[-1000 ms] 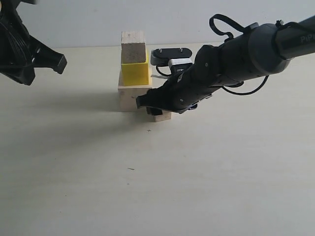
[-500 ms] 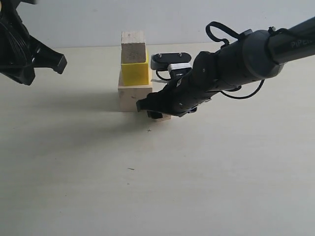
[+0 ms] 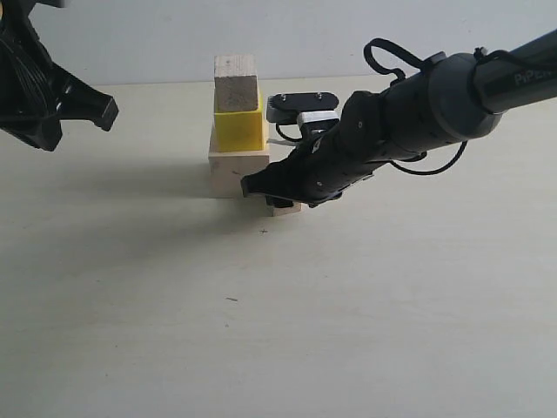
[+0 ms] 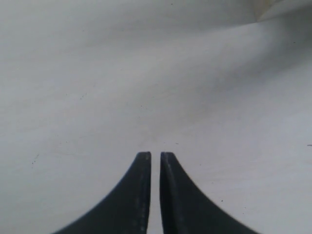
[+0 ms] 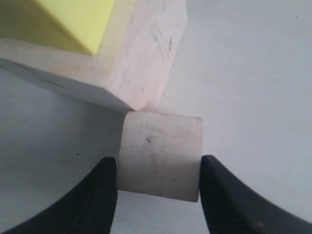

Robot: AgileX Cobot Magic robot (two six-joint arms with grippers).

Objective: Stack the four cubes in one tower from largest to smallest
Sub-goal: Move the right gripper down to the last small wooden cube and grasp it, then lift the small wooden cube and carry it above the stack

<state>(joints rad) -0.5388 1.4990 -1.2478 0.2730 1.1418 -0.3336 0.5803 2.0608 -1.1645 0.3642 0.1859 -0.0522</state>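
Here's the pale beige tabletop [image 3: 348, 331], wide and matte, running back to a plain light wall [image 3: 348, 35]. Reaching in from the right is the black right arm [image 3: 435, 96], bulky, with a cable looped over its back, slanting down toward the middle of the table.

Up in the left corner of the exterior view, the left gripper [image 4: 155, 157] hangs over bare table, well apart from every cube. Its two dark fingers are drawn nearly together with only a hairline slit between them, clenched on nothing.

Now the tower [image 3: 237, 109], three levels high at this point. At the base, the large pale bare-wood cube [image 3: 237, 174] sits flat on the table. On it stands the bright yellow cube [image 3: 237, 131], upright and a touch narrower than its base. On the yellow one sits the smaller pale wood cube [image 3: 236, 83], upright too and narrower again.

That leaves the smallest pale wood cube [image 5: 161, 153]. It's down on the table, tucked right by the base cube's front right corner, so close that I can't tell whether the two touch.

The right gripper [image 5: 158, 165] is low at table level with one black finger on each side of that little cube. The wrist view shows both pads [image 5: 109, 180] flat against its opposite faces with no gap on either side. So it has a grasp on the smallest cube, which is not yet lifted off the table.
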